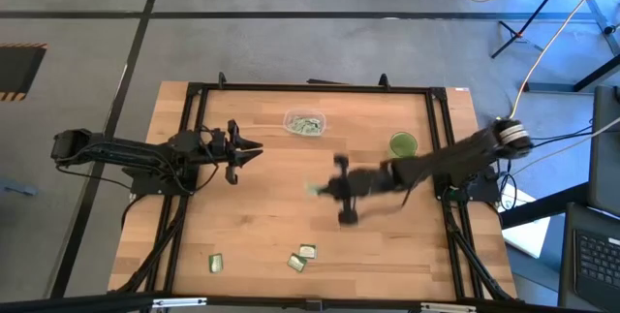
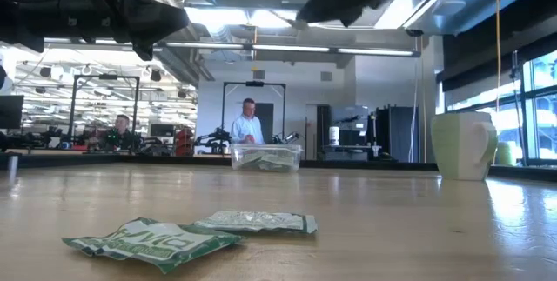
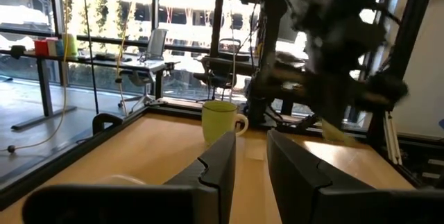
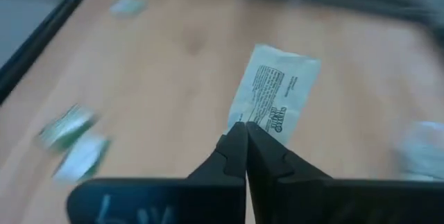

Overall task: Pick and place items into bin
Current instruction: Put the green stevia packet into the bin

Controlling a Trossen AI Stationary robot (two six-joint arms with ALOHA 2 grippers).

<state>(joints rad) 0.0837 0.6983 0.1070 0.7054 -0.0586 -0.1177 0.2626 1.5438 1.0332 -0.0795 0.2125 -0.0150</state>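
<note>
The right gripper (image 4: 244, 135), at frame centre in the high view, is pinching a white packet (image 4: 275, 93) by one corner; it could slip before the clear bin (image 1: 304, 124) upper centre. The left gripper (image 1: 254, 150) is waiting mid-left, fingers nearly closed.

Bright window glare behind; right arm (image 1: 426, 170) motion-blurred, packets soft.

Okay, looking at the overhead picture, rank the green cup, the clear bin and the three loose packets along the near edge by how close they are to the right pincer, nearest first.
From the right pincer, shut on a packet over mid-table:
1. Bin, toward the far edge.
2. Paired packets at the near edge, too close to the bin's distance to separate surely.
3. Green cup, right side by the arm.
4. Lone packet, near-left.
</note>
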